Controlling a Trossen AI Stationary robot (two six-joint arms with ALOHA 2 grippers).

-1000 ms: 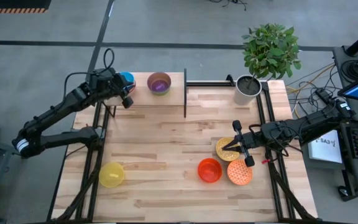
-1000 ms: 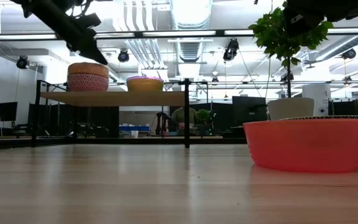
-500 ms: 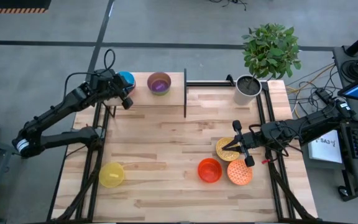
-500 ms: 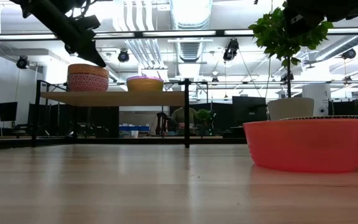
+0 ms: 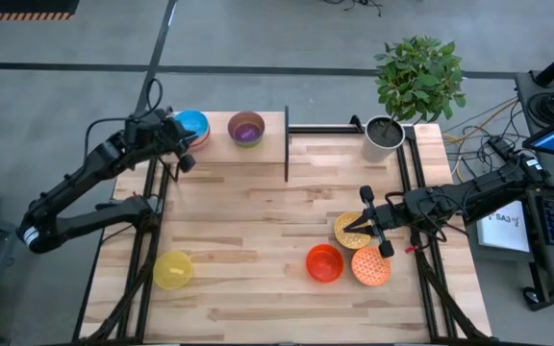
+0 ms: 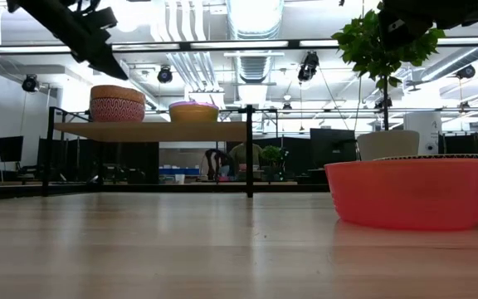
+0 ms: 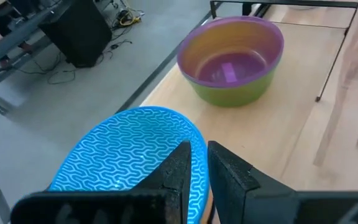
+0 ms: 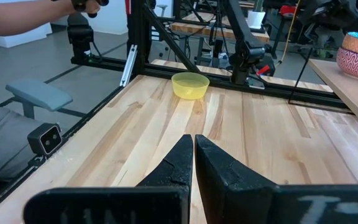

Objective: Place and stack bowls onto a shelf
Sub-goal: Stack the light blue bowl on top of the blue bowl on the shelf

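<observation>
The left gripper (image 5: 183, 159), its fingers nearly together and holding the rim of the light blue patterned bowl, has drawn back off the low light-wood shelf (image 5: 221, 147) since a second ago, uncovering the light blue patterned bowl (image 5: 191, 123) nested in the red-patterned bowl (image 6: 117, 109) there; beside them sits the purple bowl inside a green one (image 7: 232, 59); the right gripper (image 5: 366, 229) stays pinched shut, empty, above the speckled yellow bowl (image 5: 347, 231), unmoved; the plain yellow bowl (image 5: 172, 269) remains on the tabletop.

bare tabletop (image 5: 248, 231) centre, shelf post (image 5: 287, 144) obstructing
</observation>
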